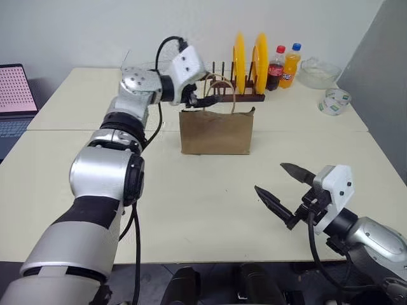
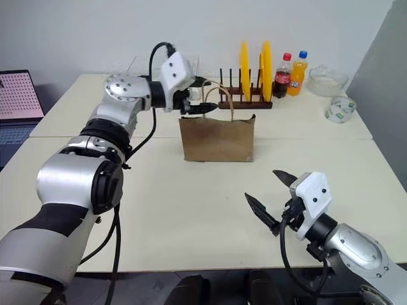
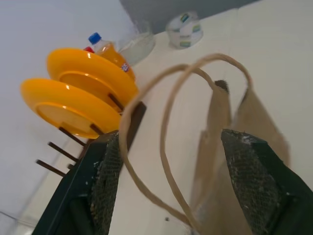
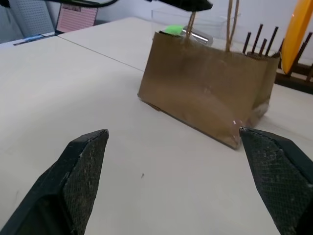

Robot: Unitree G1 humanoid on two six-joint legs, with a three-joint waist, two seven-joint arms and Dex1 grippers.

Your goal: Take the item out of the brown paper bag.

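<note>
Brown kraft paper, creased along its sides, makes up the brown paper bag (image 1: pixel 216 132), which stands upright on the pale desk (image 1: pixel 191 203) with its mouth open upward and its two tan string handles (image 1: pixel 222 89) looped above the rim. The left gripper (image 1: pixel 202 98) hovers at the bag's top left corner, level with the handles; its jaws are spread, and the left wrist view shows both string loops passing through the gap between them without either finger (image 3: pixel 105 181) clearly touching the string. That same view looks past the bag's upper edge to two yellow plates (image 3: pixel 73 93) standing in a dark rack (image 1: pixel 229 95), an orange drink bottle (image 3: pixel 110 51), a clear bowl (image 3: pixel 139 44) and a roll of tape (image 3: pixel 185 30).

The right gripper (image 1: pixel 283 190) hangs low over the near part of the desk, well apart from the bag, jaws spread wide and holding nothing. Its wrist view faces the bag's broad side and catches what the head views hide: something green (image 4: pixel 173 29) and a shiny cylindrical shape (image 4: pixel 198 36) just behind the bag's rim, though whether they sit inside or beyond it is hard to tell. The item itself cannot be made out; the bag's interior is hidden from the cameras.

A cola bottle (image 1: pixel 276 68) stands beside the orange one, and a laptop (image 1: pixel 16 95) sits at the far left.
</note>
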